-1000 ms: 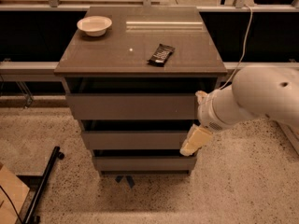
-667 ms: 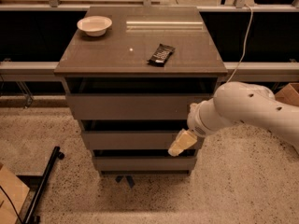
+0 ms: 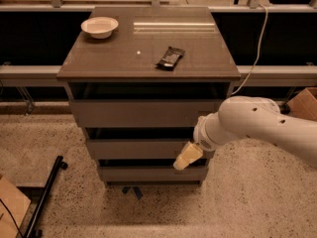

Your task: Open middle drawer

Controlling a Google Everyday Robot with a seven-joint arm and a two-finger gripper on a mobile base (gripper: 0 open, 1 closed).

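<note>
The gripper [image 3: 184,158] is hanging before the middle drawer [image 3: 133,149], toward its right end; above it, a bowl [image 3: 100,27] and a packet [image 3: 171,58] are lying on the cabinet top [image 3: 109,58].

No readable text, not on the dark flat packet [image 3: 170,57] nor the cream gripper [image 3: 187,156] at the grey-brown middle drawer [image 3: 133,148].

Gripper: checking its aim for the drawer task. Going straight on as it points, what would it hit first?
Probably the lowest drawer front, not the middle drawer: the gripper points down-left from that drawer's right end. Depth is unclear.
</note>
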